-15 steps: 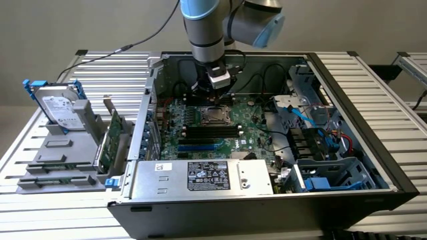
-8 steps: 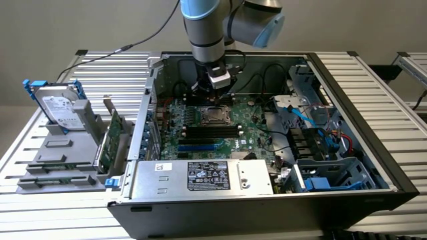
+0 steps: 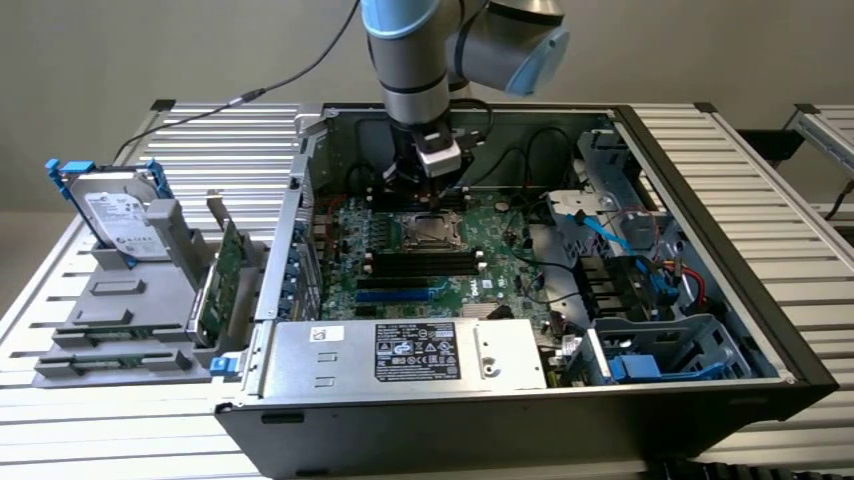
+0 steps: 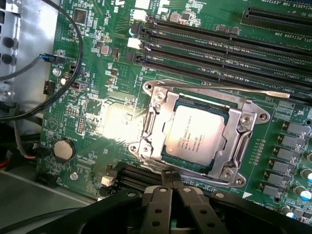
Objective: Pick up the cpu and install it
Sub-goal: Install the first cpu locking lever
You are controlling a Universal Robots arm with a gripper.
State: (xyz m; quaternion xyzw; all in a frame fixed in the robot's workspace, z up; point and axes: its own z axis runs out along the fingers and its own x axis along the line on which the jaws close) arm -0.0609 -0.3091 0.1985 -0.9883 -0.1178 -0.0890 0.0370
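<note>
tool [image 4: 171,187] shut, empty | cpu [image 4: 195,134] seated in socket frame [image 4: 153,124]

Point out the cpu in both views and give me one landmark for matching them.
Exterior view: the cpu sits in its metal socket frame at the middle of the motherboard, just below the hand.
Wrist view: the cpu lies inside the socket frame, just beyond the hand.
Shared landmark: the black memory slots beside the socket.
</note>
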